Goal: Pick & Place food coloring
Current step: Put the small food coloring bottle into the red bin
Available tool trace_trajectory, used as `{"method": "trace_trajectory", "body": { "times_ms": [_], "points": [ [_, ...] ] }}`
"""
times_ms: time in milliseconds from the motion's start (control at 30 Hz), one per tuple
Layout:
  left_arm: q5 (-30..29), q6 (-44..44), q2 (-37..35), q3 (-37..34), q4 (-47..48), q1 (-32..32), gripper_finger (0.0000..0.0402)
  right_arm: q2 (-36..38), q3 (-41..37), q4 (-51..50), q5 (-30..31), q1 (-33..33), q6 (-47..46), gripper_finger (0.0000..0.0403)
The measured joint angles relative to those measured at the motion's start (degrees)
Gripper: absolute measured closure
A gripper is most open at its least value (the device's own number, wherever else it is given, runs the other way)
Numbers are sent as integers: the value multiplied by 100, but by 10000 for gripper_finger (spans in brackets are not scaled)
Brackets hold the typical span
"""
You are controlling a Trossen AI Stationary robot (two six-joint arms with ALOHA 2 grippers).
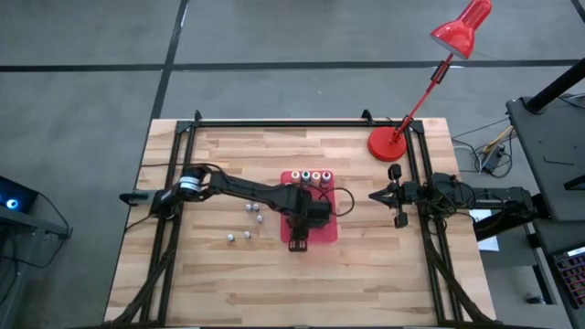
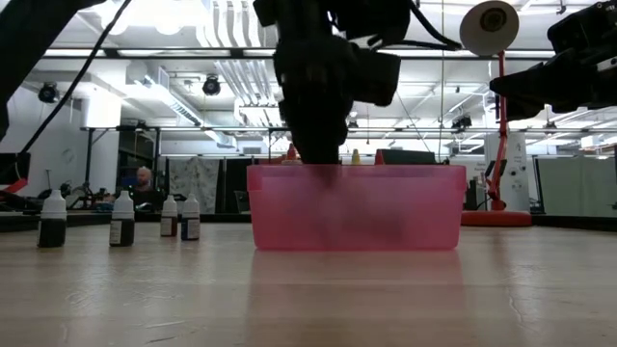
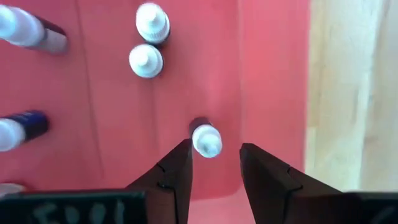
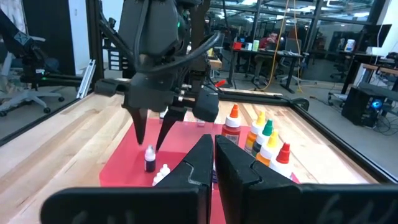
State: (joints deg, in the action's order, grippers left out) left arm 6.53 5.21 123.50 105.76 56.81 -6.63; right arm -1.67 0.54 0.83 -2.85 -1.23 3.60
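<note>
The red tray [image 1: 322, 228] lies at the table's middle, and a row of food coloring bottles [image 1: 311, 175] stands at its far end. My left gripper [image 3: 216, 158] is open and points down over the tray's near part. A dark bottle with a white cap [image 3: 206, 139] stands upright on the tray floor just below the fingertips and apart from them, as the right wrist view shows [image 4: 150, 159]. More capped bottles [image 3: 147, 60] stand in the tray. Several bottles [image 1: 247, 222] stand on the wood left of the tray. My right gripper [image 4: 214, 155] is shut and waits by the table's right edge.
A red desk lamp stands with its round base [image 1: 388, 143] on the table's far right corner, its head [image 1: 462, 26] beyond the far edge. A black frame rail [image 1: 302, 122] runs around the table. Bare wood lies near the tray [image 1: 302, 288].
</note>
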Motion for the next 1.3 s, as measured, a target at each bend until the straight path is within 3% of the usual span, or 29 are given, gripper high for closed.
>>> {"method": "trace_trajectory", "body": {
  "times_ms": [300, 867, 1300],
  "points": [
    [-13, -39, -456, 225, 19, 15, 296, 0, 0, -1, -1, 0, -1, 394],
    [-143, -67, -1520, -1003, -287, 16, 294, -79, 2, -2, -3, 0, 4, 394],
    [-242, 560, -2799, -2815, -909, 119, 192, -107, 2, -2, -2, 0, -13, 394]
  ]
}}
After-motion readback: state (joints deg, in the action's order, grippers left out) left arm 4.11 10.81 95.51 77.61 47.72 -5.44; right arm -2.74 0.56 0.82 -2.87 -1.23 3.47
